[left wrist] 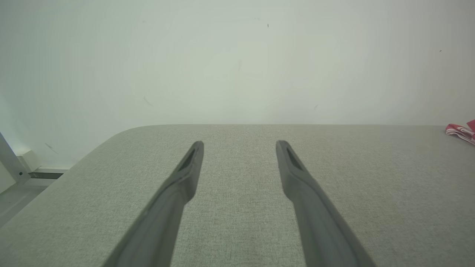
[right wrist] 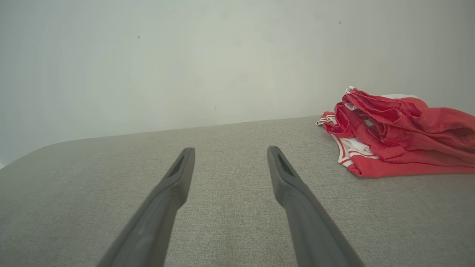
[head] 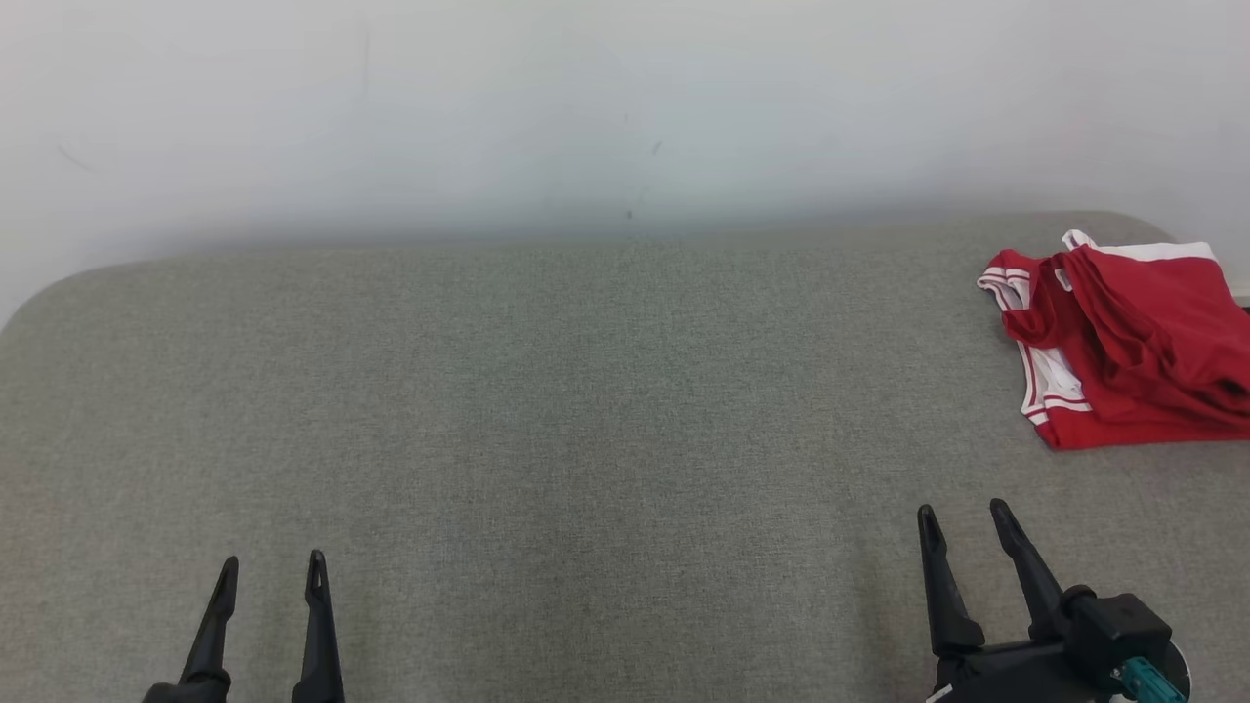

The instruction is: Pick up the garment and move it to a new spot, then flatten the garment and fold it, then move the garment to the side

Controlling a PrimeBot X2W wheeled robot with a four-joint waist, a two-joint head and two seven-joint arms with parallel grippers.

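Note:
The garment (head: 1133, 342) is a red piece with white trim, lying crumpled at the far right of the grey fabric surface (head: 586, 410). In the right wrist view the garment (right wrist: 400, 137) lies ahead and to the right of my fingers. A sliver of the garment (left wrist: 462, 131) shows at the right edge of the left wrist view. My right gripper (head: 962, 517) hovers open at the lower right, short of the garment, nothing between its fingers. At the lower left my left gripper (head: 273, 566) stands open and empty, far from the garment.
A pale wall (head: 586, 117) rises right behind the surface's far edge. The surface's far left corner is rounded (left wrist: 122, 133), and beyond it a strip of floor and a metal frame (left wrist: 15, 167) show.

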